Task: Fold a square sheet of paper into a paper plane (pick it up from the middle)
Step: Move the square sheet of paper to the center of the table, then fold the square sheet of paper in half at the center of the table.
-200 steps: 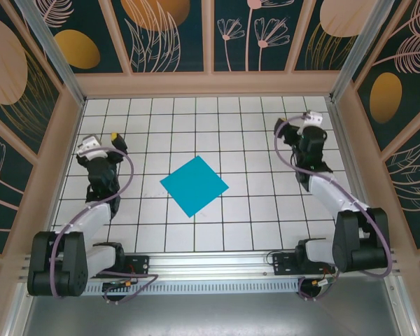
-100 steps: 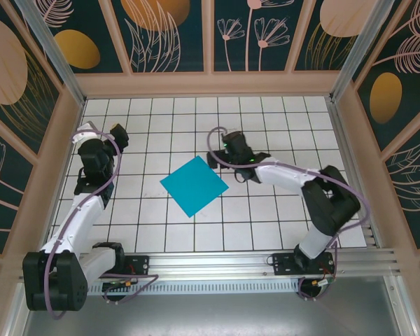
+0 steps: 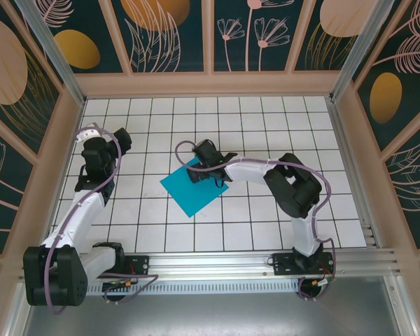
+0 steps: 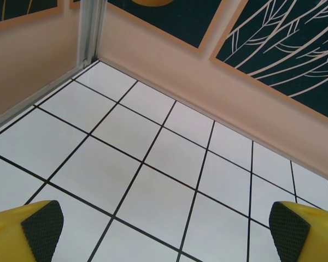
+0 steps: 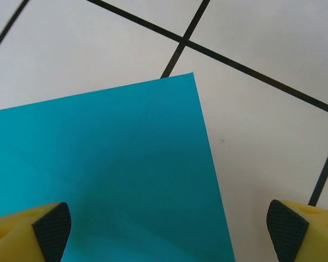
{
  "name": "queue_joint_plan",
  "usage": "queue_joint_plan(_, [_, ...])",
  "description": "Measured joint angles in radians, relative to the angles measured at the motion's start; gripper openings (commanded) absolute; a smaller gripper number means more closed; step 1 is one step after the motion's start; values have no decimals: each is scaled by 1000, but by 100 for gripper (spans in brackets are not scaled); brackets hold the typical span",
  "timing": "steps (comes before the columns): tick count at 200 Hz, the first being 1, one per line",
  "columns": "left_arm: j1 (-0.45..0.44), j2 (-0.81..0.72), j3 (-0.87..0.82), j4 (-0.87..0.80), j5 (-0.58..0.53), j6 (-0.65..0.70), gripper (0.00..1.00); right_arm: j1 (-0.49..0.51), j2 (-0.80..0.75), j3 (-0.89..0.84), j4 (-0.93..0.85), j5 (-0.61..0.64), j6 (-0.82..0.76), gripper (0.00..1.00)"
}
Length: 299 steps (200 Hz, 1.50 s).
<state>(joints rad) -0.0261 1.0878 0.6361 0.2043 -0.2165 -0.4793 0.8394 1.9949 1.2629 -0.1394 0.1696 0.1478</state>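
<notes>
Far left: left pincer [image 3: 118,137] up near the wall [image 4: 208,93], well apart from the paper. Released, with the black pads [image 4: 41,225] spread wide and only bare bench [image 4: 153,180] between them. Probably parked there on purpose, to leave the middle free for the other arm and not to shade or disturb the sheet. Ready, but not in use at this moment.

Middle: paper [image 3: 194,187] flat on the bench [image 3: 266,217], turned like a diamond, one corner pointing to the far side. No sharp crease to see, only faint soft shading on the surface [image 5: 115,180]. So no fold made yet, by judgement; task at its very start.

A little to the right: right pincer [image 3: 198,171] stretched far across from its base, low above the far corner of the sheet. Also released, nothing gripped. In the wrist view [image 5: 168,225] one pad [image 5: 52,226] over the teal surface, the other over white tile beside the edge. Cannot tell if any pad touches the sheet.

Seems placed for a first grasp, yet at the corner and not at the middle, as the task asks. Likely needs to travel nearer to the centre before closing. Thin sheet lying flat gives little to pinch. Risk of sliding it over the smooth tiles, or of crumpling it, if closed too fast.
</notes>
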Motion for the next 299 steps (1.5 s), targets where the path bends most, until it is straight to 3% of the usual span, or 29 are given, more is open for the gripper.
queue_joint_plan(87, [0, 37, 7, 0, 0, 3, 98, -25, 51, 32, -21, 77, -36, 96])
queue_joint_plan(165, [0, 41, 16, -2, 0, 3, 99, -296, 6, -22, -5, 116, -64, 95])
queue_joint_plan(232, [0, 41, 23, -26, 19, 3, 98, -288, -68, 173, -306, -138, 47, 99])
queue_joint_plan(299, [0, 41, 23, -26, 33, 3, 98, -286, 51, 266, -437, -222, 87, 99])
